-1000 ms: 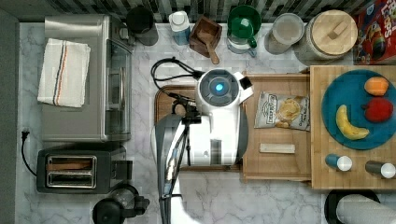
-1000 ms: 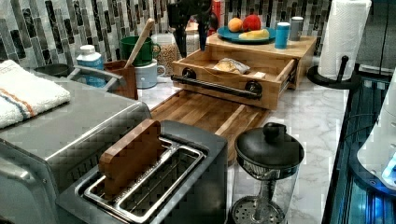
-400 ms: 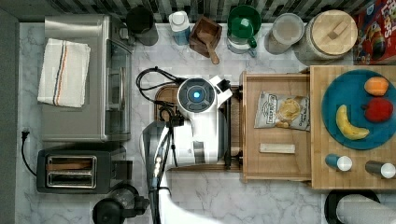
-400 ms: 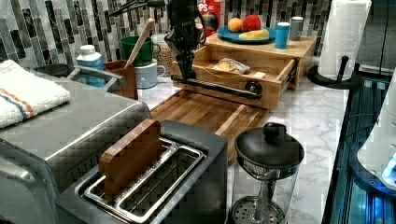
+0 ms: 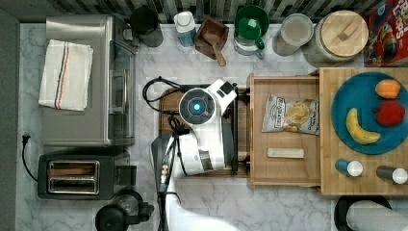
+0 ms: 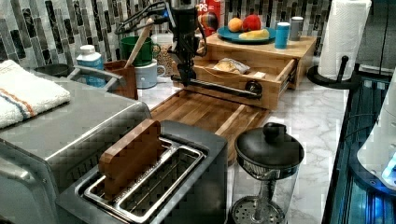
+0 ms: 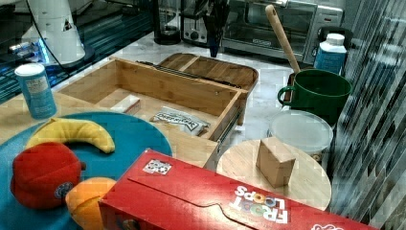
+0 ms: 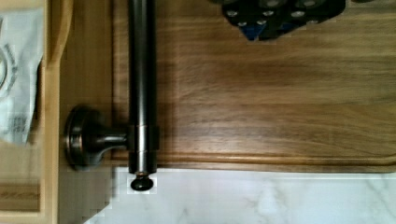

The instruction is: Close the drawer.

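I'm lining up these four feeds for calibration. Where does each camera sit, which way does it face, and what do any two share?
Top view: overhead, looking straight down at the counter; the arm covers the walnut tray.
Left view: low by the toaster, facing the drawer; the gripper hangs at its handle.
Right view: by the cereal box, looking back across the drawer.
Wrist view: straight down on the handle bar.
Top and right views share the chip bag.

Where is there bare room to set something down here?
Bare marble in front of the drawer, and between oven and walnut tray. Inside the drawer, beyond the chip bag. The back row of jars is crowded.
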